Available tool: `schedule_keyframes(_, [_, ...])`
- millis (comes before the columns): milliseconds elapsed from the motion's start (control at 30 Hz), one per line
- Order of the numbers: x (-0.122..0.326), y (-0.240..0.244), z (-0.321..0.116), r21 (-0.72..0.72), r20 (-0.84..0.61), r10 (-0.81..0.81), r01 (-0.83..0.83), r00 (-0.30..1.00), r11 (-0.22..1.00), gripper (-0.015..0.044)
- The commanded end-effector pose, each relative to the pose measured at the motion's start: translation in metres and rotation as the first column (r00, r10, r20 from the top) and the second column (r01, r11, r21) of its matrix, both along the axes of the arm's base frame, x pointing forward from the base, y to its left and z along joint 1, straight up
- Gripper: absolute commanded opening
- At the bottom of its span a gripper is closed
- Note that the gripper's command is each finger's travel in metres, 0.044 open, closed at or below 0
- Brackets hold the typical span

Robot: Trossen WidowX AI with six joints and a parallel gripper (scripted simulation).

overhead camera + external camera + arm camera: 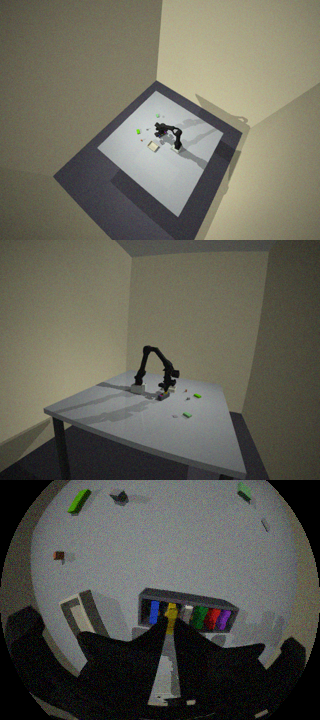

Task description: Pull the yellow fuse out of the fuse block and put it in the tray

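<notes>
The yellow fuse (171, 612) (166, 393) is between the fingertips of my gripper (170, 620) (165, 390), which is shut on it. The fuse stands up above the dark fuse block (190, 598) (165, 397); I cannot tell whether its lower end is clear of the slot. The blue fuse (154, 612) stands on one side of it, and the white fuse (187, 613), green fuse (200, 617), red fuse (213, 619) and purple fuse (224, 620) on the other. The beige tray (151, 149) (92, 610) is left of the block in the wrist view.
Beyond the block lie a bright green block (138, 131) (197, 396) (79, 501), a paler green block (187, 414) (244, 491), a grey piece (119, 496), a small light piece (265, 525) and a small orange-red piece (59, 555) (186, 390).
</notes>
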State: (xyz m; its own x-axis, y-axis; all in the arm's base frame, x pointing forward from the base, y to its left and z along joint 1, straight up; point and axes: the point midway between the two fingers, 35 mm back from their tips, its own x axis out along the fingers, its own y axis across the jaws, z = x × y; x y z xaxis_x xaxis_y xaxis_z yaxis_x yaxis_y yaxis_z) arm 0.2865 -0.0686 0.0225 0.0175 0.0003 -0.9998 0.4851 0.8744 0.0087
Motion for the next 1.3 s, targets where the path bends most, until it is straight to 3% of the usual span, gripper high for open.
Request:
schedule_keyframes(0, [0.001, -0.001, 0.004, -0.004, 0.006, 0.001, -0.001, 1.000, 1.000, 0.0000])
schedule_keyframes(1267, [0.000, 0.000, 0.023, -0.006, 0.005, 0.003, -0.003, 1.000, 1.000, 0.0000])
